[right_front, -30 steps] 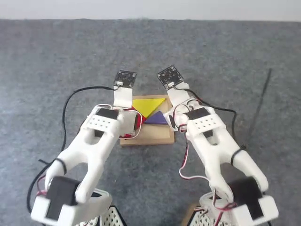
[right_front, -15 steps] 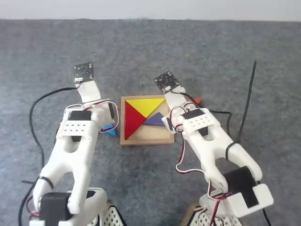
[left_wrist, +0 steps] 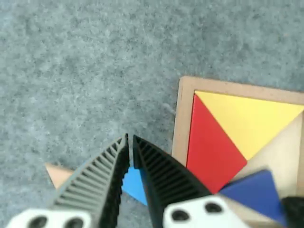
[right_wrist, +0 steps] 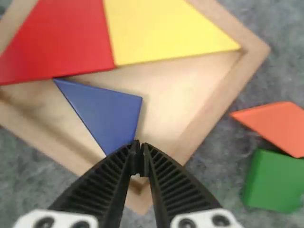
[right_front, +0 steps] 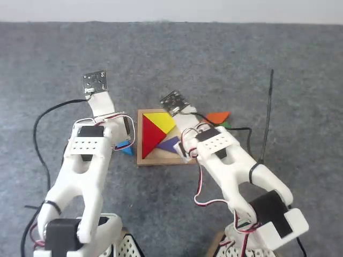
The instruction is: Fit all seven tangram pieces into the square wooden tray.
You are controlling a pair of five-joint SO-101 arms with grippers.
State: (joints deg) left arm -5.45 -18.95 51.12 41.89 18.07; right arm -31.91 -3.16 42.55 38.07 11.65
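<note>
Currently, with my right claw closed and empty, I judge the flat dark-blue wooden triangle light, rigid, slick: grip across its thin edges.

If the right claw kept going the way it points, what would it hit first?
Most likely the blue triangle lying in the wooden tray: the shut right gripper aims at its near corner. Depth is unclear, so it might touch the bare tray floor beside it instead.
</note>
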